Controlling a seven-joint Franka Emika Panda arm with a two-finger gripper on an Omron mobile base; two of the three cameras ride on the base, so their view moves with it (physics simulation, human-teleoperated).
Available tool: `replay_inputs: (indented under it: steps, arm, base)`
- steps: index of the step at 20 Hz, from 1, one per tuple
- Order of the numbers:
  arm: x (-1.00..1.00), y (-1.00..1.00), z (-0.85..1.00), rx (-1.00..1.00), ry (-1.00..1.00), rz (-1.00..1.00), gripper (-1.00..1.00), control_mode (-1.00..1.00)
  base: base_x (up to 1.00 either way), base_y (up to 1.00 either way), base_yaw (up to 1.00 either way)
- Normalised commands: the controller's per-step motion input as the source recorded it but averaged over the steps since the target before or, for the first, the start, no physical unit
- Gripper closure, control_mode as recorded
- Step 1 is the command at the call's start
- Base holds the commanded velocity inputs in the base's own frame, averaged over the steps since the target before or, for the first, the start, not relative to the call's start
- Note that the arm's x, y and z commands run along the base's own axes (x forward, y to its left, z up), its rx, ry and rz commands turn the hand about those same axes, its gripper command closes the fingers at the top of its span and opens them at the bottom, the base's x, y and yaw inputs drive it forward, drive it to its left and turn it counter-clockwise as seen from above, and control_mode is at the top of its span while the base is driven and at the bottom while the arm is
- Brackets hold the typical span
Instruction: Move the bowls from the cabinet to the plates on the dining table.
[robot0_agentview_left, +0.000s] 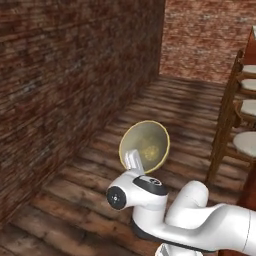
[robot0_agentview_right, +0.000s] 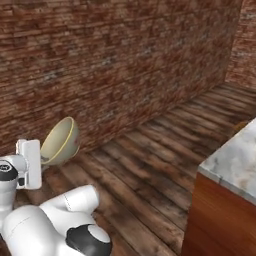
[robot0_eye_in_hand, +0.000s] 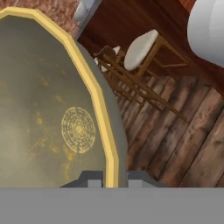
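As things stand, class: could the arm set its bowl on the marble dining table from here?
Probably not yet. The pincer is shut on the bowl, held over bare wood floor beside the brick wall. The dining table stands well off to the right, so the base likely must drive closer.

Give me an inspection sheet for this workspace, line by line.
Surface: grey-white marble top on red-brown wood panel sides, at the right of the right base view; the visible part is bare.
Job's things: one tan-beige round bowl with yellow rim, tipped on its side, held by its rim above the floor.
Clutter: nothing seen.
Grippers: gripper shut on the bowl's rim, one of the jaws on each side of the rim.
Cables: nothing seen.
Surroundings: brick walls, dark wooden plank floor, wooden stools with pale round seats.
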Motion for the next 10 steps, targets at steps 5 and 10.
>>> replay_inputs:
  steps: [5,10]
  arm:
    - [0.0,0.0,0.0,0.0,0.0,0.0,1.0,1.0]
    - [0.0,0.0,0.0,0.0,0.0,0.0,1.0,1.0]
  base:
    - [0.9,0.58,-0.32]
    - [0.9,0.26,-0.32]
